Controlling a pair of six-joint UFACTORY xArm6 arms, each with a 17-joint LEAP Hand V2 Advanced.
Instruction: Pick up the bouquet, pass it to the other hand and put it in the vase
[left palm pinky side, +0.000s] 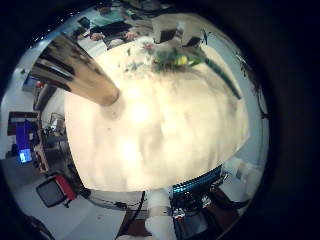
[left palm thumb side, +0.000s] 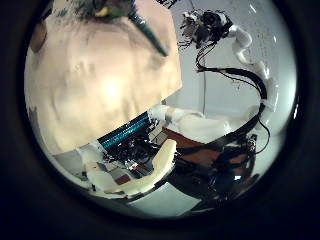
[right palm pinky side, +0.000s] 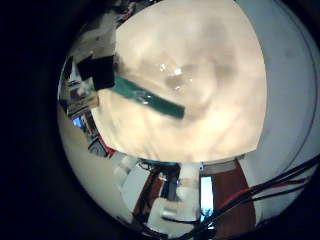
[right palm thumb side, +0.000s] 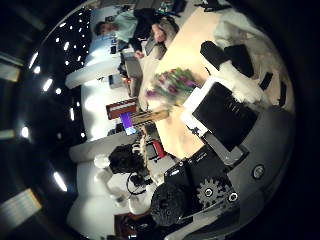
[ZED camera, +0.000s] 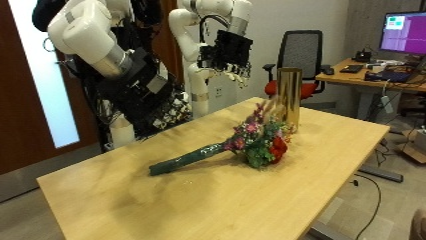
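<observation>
1. The surface is a pale wooden tabletop; it carries the bouquet and the vase, and both arms hang above its far side.
2. The right hand is the nearer one, held above the surface edge near the stem end of the bouquet and clear of it. Its black and white fingers reach out straight and released in its thumb side palm view, grasping nothing.
3. The left hand is farther back, raised well above the surface beside the vase. Its fingers point downward, relaxed and empty.
4. The bouquet lies flat on the surface, just in front of the vase. Its pink, red and green flower heads point toward the vase, and its dark green wrapped stem points toward the right hand. The stem also shows lying across the surface in the right little finger side palm view.
5. The vase is tall and golden brown, standing upright near the far edge of the surface.
</observation>
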